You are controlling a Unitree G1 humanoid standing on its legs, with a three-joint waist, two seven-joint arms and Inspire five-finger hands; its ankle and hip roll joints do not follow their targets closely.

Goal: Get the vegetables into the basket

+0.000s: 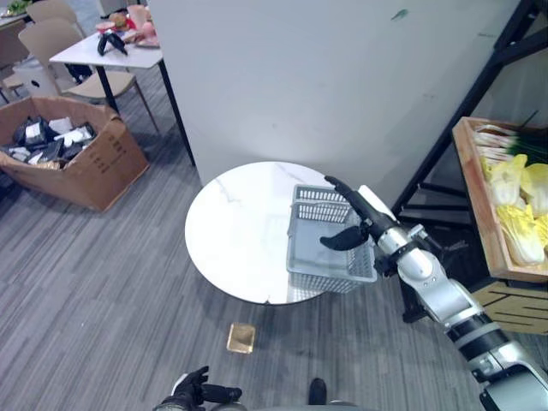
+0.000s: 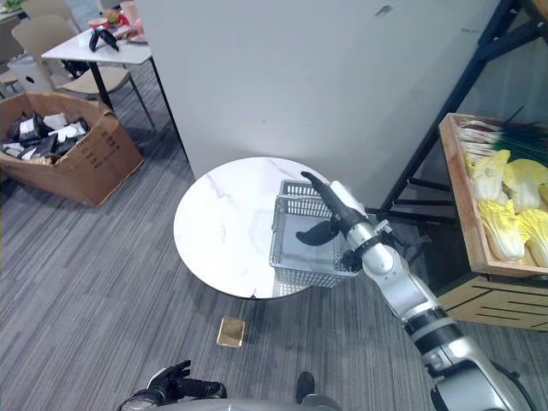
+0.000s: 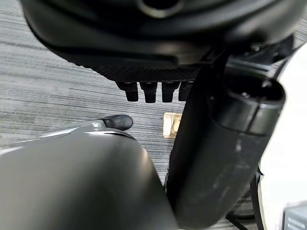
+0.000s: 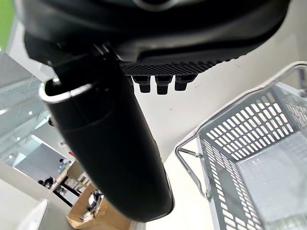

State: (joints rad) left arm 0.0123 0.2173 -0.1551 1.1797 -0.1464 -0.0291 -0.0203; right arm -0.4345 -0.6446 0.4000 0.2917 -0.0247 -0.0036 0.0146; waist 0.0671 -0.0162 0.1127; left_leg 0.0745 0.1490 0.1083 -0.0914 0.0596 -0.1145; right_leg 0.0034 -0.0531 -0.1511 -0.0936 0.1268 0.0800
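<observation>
- The basket is grey plastic, rectangular, its walls pierced with rows of slots and its floor solid; it sits at the right edge of a round white table with a faint marble vein, its near right corner hanging over the rim.
- The right hand hovers over the basket's right side — fingers stretched straight toward the far wall, thumb jutting left above the interior, gripping nothing.
- The vegetables lie well apart to the right, in a wooden crate on a dark metal rack: pale yellow leafy cabbages, with long green stalks farther back.
- The left hand hangs low at the near edge above the grey ribbed carpet, fingers relaxed and empty.
- A small brass-coloured plate is set in the floor near the table.
- No legible writing shows.
</observation>
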